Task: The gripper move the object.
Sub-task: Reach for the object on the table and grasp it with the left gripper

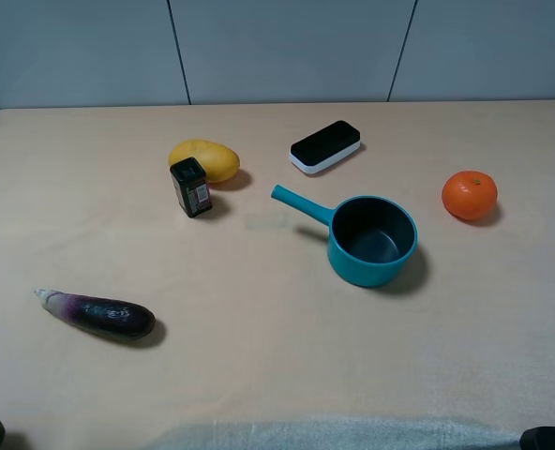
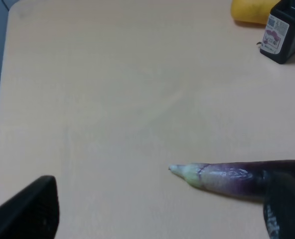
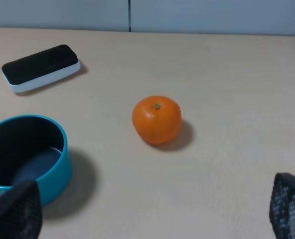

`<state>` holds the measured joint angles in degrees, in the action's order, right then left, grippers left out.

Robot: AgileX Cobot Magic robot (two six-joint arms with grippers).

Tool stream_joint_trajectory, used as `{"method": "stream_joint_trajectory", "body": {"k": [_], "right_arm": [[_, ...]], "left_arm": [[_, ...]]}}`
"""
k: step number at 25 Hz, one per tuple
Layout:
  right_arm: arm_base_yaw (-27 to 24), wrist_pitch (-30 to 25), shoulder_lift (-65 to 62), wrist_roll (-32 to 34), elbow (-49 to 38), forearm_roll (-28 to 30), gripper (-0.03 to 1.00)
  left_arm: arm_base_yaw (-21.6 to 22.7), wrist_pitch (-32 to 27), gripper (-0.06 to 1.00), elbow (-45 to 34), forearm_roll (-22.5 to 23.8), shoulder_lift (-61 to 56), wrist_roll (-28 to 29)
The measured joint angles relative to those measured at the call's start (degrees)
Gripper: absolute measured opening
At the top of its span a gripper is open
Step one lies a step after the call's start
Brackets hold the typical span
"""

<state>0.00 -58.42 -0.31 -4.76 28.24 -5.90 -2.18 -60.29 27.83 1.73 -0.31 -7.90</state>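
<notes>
The eggplant (image 1: 97, 314) lies on its side at the near left of the matte beige table (image 1: 287, 375), well apart from everything else. It is slim and glossy dark purple, fading to a pale, pointed stem end that aims left.

Farther back a smooth yellow mango (image 1: 204, 159) sits just behind a small upright black box (image 1: 191, 187). To their right lies a rounded block (image 1: 325, 146) with a black top and white base. A teal pan (image 1: 362, 270) with a dark inside and a straight handle pointing far-left stands mid-table, and a dimpled orange (image 1: 469, 195) sits at the far right.

The left wrist view shows the left gripper (image 2: 160, 199) spread wide, its two dark fingers (image 2: 33, 211) well above the table. One finger covers the eggplant's (image 2: 227, 178) dark end; it does not touch it. This view alone shows the wrinkled, whitish-green skin at the stem and the box's (image 2: 282, 32) pale label with pinkish marks, its print too small to read. The mango (image 2: 252, 11) peeks in beside the box.

The right wrist view shows the right gripper (image 3: 155, 194) also spread, its fingers (image 3: 289, 206) mesh-textured. Between them is the orange with its green stem dot; the pan (image 3: 58, 169) and the block (image 3: 41, 67) are at the left.
</notes>
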Motion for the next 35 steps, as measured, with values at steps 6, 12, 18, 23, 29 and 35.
{"method": "stream_joint_trajectory", "body": {"k": [6, 12, 18, 23, 29, 35], "right_arm": [[0.0, 0.0, 0.0, 0.0, 0.0, 0.0, 0.69], [0.0, 0.0, 0.0, 0.0, 0.0, 0.0, 0.69], [0.0, 0.0, 0.0, 0.0, 0.0, 0.0, 0.69], [0.0, 0.0, 0.0, 0.0, 0.0, 0.0, 0.69], [0.0, 0.0, 0.0, 0.0, 0.0, 0.0, 0.69], [0.0, 0.0, 0.0, 0.0, 0.0, 0.0, 0.69]], "left_arm": [[0.0, 3.22, 0.82, 1.08, -0.9, 0.35, 0.0], [0.0, 5.58, 0.82, 1.23, -1.73, 9.06, 0.0], [0.0, 8.97, 0.82, 1.43, -4.32, 20.78, 0.0], [0.0, 10.04, 0.82, 3.37, -4.52, 30.98, 0.0], [0.0, 10.03, 0.82, 8.78, -4.54, 42.19, 0.0], [0.0, 8.44, 0.82, 13.83, -5.28, 53.72, 0.0]]}}
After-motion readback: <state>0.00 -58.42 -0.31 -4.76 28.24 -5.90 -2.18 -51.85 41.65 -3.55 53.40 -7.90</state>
